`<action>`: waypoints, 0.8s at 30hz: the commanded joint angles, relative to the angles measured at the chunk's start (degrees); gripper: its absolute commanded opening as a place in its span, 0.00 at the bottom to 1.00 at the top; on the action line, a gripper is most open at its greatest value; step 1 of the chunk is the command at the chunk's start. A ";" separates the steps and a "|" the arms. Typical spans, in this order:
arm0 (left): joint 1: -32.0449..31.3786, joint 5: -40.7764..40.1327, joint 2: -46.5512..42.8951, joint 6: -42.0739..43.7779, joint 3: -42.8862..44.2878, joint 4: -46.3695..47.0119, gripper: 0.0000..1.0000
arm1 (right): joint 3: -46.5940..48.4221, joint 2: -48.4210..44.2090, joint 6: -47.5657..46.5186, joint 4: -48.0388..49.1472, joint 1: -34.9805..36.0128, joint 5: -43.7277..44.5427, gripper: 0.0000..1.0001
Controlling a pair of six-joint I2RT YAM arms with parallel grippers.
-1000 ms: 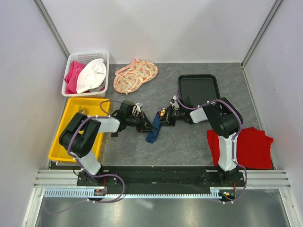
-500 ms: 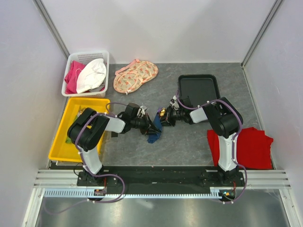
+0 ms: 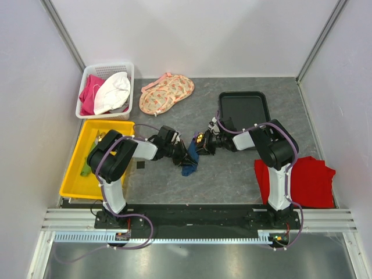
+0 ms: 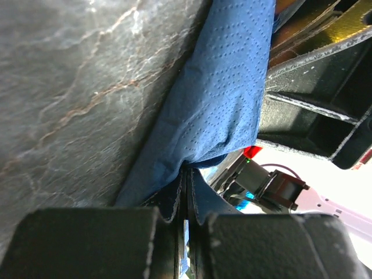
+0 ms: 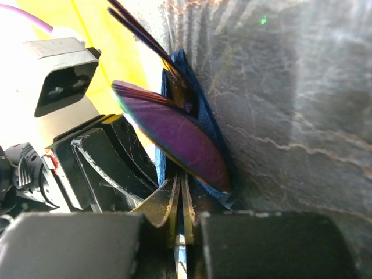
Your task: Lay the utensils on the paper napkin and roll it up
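as left end effector [image 4: 186, 186] and right end effector [image 5: 181, 183] clamp paper napkin [image 4: 226, 99], grey table [image 3: 232, 174] (white-walled) lies beneath.

utensils [image 5: 174, 139] partly hidden in paper napkin [image 4: 221, 99]

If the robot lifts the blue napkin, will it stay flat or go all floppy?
Probably floppy: the napkin bends and creases where the left claw pinches it. It looks thin and dimpled, so it is likely very light and easy to tear. The shiny spoon lying in its fold might slide out.
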 commanded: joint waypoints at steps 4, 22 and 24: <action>-0.51 -4.87 3.04 5.97 1.83 -8.76 0.02 | 5.06 -3.49 -8.85 -15.46 0.11 6.02 0.17; -0.68 -5.14 3.74 6.75 1.66 -9.38 0.02 | 10.96 -7.70 -16.06 -27.07 -2.27 1.63 0.57; -0.68 -5.23 3.66 6.84 1.74 -9.47 0.02 | 10.96 -8.67 -16.41 -26.98 -2.18 1.36 0.64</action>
